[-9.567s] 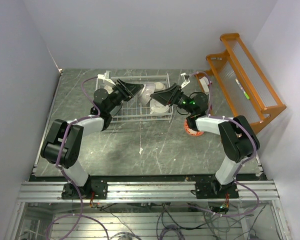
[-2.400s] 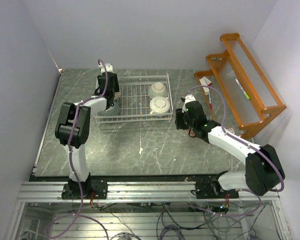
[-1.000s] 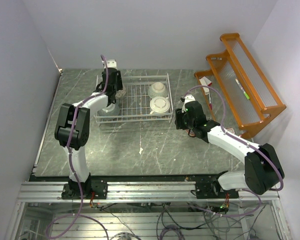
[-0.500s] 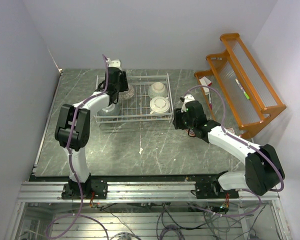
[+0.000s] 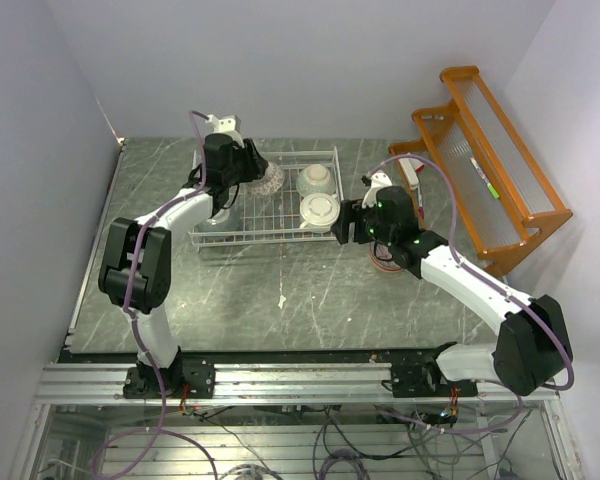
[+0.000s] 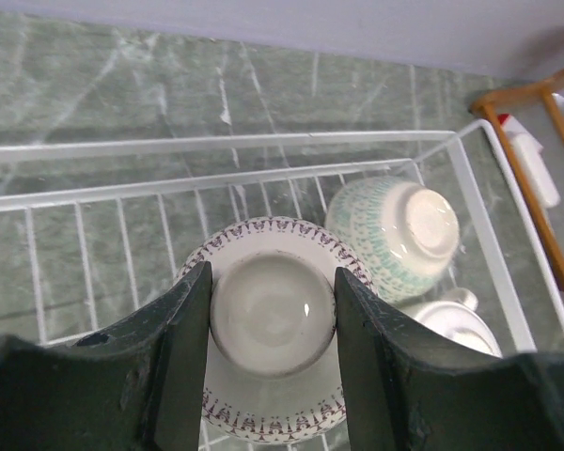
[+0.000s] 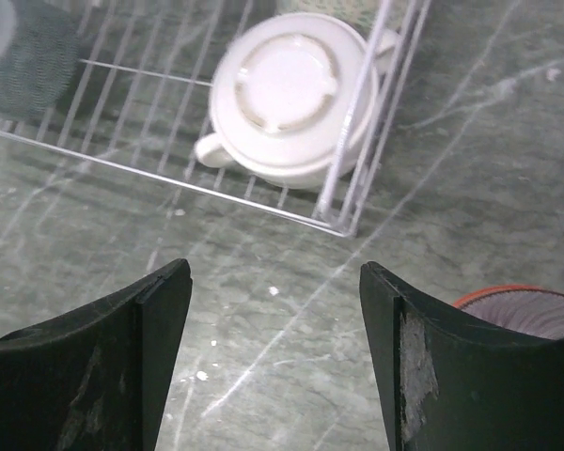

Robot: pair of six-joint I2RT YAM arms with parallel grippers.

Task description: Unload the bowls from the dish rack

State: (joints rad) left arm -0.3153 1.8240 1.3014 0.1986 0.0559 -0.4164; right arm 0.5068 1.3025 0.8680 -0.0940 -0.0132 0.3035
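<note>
The left tool (image 6: 273,282) is clamped on the foot of an upturned patterned bowl (image 6: 274,324), held over the dish rack (image 5: 280,205). Three bowls sit in the rack: a grey one (image 7: 23,56), a green-patterned one (image 6: 381,240) and a cream handled one (image 7: 287,94). The cream bowl is in the near right corner, directly ahead of the right tool (image 7: 274,282), whose fingers are spread and empty; that arm is nearer. One red-rimmed bowl (image 7: 531,310) sits on the bench (image 7: 263,357). Six bowls show, counting one nested in the red-rimmed bowl.
</note>
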